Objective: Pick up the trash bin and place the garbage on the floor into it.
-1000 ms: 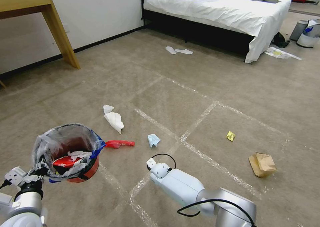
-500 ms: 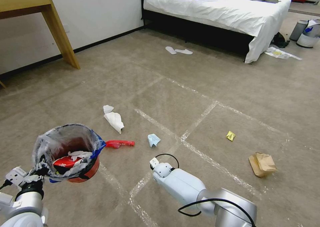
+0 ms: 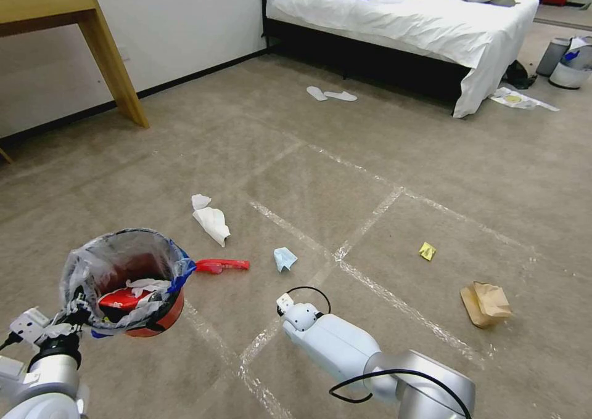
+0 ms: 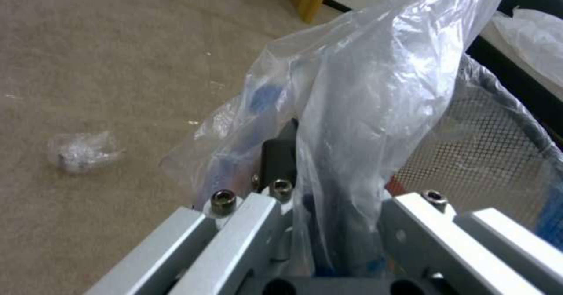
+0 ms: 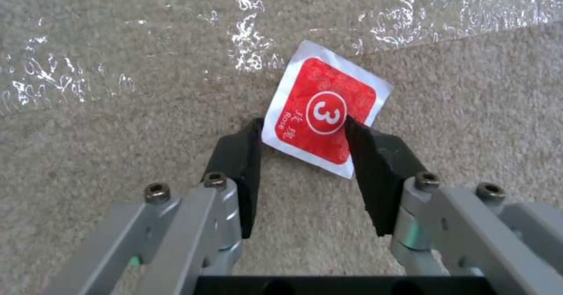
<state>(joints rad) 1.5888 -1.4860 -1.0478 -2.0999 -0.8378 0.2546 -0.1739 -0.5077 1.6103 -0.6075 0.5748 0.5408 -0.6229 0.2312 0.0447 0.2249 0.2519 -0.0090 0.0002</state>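
The trash bin (image 3: 126,283), red with a clear bag and some litter inside, hangs off the floor (image 3: 320,185) at the near left. My left gripper (image 3: 71,313) is shut on its rim and bag (image 4: 352,110). The right arm's wrist (image 3: 300,315) points down at the carpet by a tape crossing. There my right gripper (image 5: 303,123) is open, with one finger on each side of a small red card (image 5: 324,114) marked 3. Other garbage lies around: white tissues (image 3: 211,222), a red wrapper (image 3: 221,264), a pale blue scrap (image 3: 284,258), a yellow wrapper (image 3: 427,250) and a brown paper bag (image 3: 485,303).
A bed (image 3: 431,31) stands at the back with white slippers (image 3: 330,93) before it. A wooden table leg (image 3: 114,68) is at the far left. Two other bins (image 3: 564,61) stand at the far right. A crumpled clear scrap (image 4: 82,152) lies near the left gripper.
The right arm has sunk slightly lower toward the carpet. The left arm and the bin have stayed put.
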